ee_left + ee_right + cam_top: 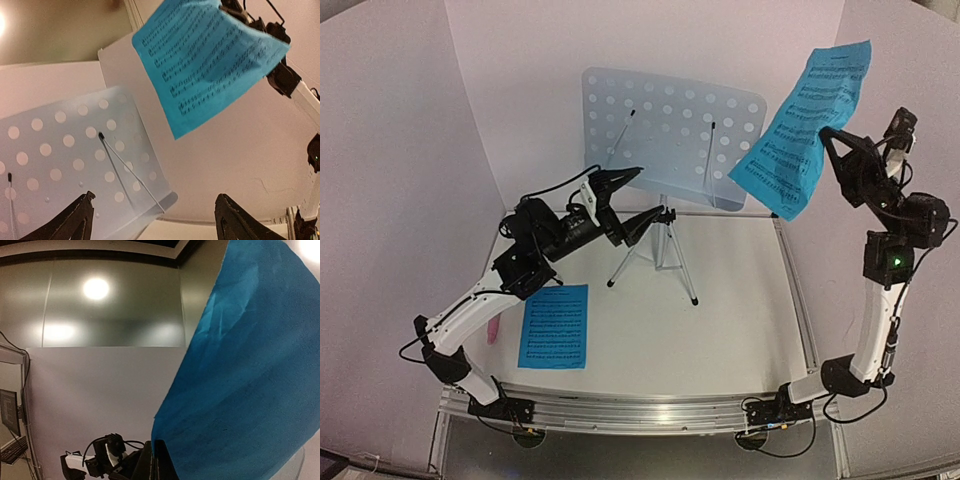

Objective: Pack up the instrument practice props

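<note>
The step in hand is clearing the music sheets off the stand. The right arm point(880, 300) reaches high at the far right, its jaws pinched shut on the right-hand long edge of one blue music sheet point(815, 120), which hangs in the air just beside the right rim of the perforated pale-blue desk point(670, 120) and clear of it. From the right wrist view the paper fills most of the frame, gripped partway along its long edge.

The other blue sheet point(556, 327) lies flat on the tabletop point(720, 330) at the near left, close to the left arm point(470, 300). The pink microphone point(496, 331) lies just left of it, partly hidden under that arm. The left jaws stand wide apart and hold nothing. They hover in front of the lower left part of the desk, above the silver tripod point(660, 255), and in the left wrist view they point up at the desk's wire page-holders.

The small black mic stand I cannot pick out with certainty; a dark shape by the left jaws may be it or only a finger.

The next move likely calls for carrying the held sheet down and across to lie with the other one, low and slow so the limp paper does not fold or catch the desk's edge. After that the stand itself awaits the free left jaws.
</note>
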Robot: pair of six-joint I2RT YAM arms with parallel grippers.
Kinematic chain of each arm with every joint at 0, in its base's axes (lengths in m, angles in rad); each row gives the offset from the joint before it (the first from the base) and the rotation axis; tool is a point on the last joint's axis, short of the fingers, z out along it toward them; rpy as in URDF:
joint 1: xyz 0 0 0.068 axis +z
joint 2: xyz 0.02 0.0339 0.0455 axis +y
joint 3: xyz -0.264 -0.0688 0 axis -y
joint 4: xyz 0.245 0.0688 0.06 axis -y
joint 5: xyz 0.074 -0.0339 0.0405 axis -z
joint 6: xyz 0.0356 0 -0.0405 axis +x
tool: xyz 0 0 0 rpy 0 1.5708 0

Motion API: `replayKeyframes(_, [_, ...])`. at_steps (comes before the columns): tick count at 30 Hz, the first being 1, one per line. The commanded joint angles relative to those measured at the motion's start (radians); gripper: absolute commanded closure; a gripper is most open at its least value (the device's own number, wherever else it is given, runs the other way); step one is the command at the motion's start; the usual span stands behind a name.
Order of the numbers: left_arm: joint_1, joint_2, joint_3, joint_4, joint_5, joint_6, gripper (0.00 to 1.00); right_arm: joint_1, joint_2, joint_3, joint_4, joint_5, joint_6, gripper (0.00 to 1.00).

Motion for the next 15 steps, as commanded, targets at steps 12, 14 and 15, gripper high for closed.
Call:
replayKeyframes(12, [0.116,-0.156,-0.143,-0.292,-0.094,-0.065,0.17,0.305,0.008,-0.139,-0.049,-0.103,0.094,1.0])
replayKeyframes(14, [0.14,-0.179,-0.155,-0.317,-0.086,-0.111,0.17,0.375,0.023,-0.157,-0.014,-0.097,0.078,1.0])
replayKeyframes(15, [0.157,-0.194,-0.164,-0.335,-0.08,-0.141,0.17,0.398,0.026,-0.165,-0.015,-0.088,0.059,1.0])
